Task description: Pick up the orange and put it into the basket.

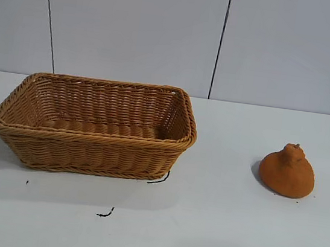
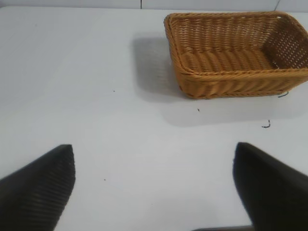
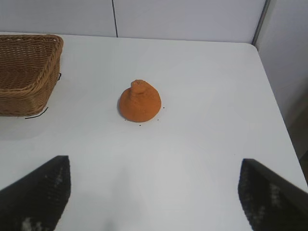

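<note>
orange (image 1: 287, 171) well apart from basket (image 1: 94, 127)

white table (image 1: 212, 227): basket (image 1: 95, 125), orange (image 1: 288, 171) well apart.

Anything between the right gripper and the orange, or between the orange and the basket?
Nothing visible. Bare table lies between the right gripper, jaws open, and the orange. The stretch from the orange to the basket is bare too.

Bare table (image 1: 218, 228) surrounds the orange (image 1: 288, 171); the basket (image 1: 94, 127), well apart, stands open-topped.
</note>
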You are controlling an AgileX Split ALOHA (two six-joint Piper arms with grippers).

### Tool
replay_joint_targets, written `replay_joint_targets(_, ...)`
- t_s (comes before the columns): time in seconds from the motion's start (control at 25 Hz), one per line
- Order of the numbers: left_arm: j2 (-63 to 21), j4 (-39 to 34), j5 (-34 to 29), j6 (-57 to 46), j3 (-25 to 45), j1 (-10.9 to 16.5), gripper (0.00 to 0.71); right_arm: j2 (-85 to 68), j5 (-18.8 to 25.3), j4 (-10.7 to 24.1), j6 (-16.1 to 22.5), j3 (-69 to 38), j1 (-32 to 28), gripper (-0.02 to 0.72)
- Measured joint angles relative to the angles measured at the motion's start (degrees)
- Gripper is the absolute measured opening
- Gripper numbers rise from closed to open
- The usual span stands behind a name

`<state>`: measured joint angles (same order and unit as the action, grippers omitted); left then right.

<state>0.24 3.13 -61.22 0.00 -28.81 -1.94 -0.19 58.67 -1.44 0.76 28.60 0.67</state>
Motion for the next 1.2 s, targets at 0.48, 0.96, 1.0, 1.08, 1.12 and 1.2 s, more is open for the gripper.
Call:
replay_joint_targets(0.48, 0.00, 0.00, 0.00, 0.00, 0.00, 0.00, 0.639, 5.47, -0.57, 0.82, -1.35, 2.93, 0.00, 0.676)
replay_joint_targets(0.96, 0.00, 0.00, 0.00, 0.00, 0.00, 0.00, 0.639, 53.86, -1.87, 0.99, -0.23, 23.73, 0.00, 0.676)
replay_joint_targets(1.0, 0.00, 0.00, 0.00, 0.00, 0.00, 0.00, 0.639, 58.35, -2.13, 0.70, -0.23, 25.93, 0.00, 0.676)
replay_joint_targets(1.08, 0.00, 0.00, 0.00, 0.00, 0.00, 0.00, 0.639, 66.27, -2.30, -0.03, -0.23, 29.91, 0.00, 0.676)
replay_joint_targets(1.12, 0.00, 0.00, 0.00, 0.00, 0.00, 0.00, 0.639, 70.21, -2.36, -0.17, -0.23, 32.04, 0.00, 0.676)
replay_joint_targets(1.2, 0.00, 0.00, 0.00, 0.00, 0.00, 0.00, 0.639, 76.70, -2.48, -0.21, -0.23, 36.24, 0.00, 0.676)
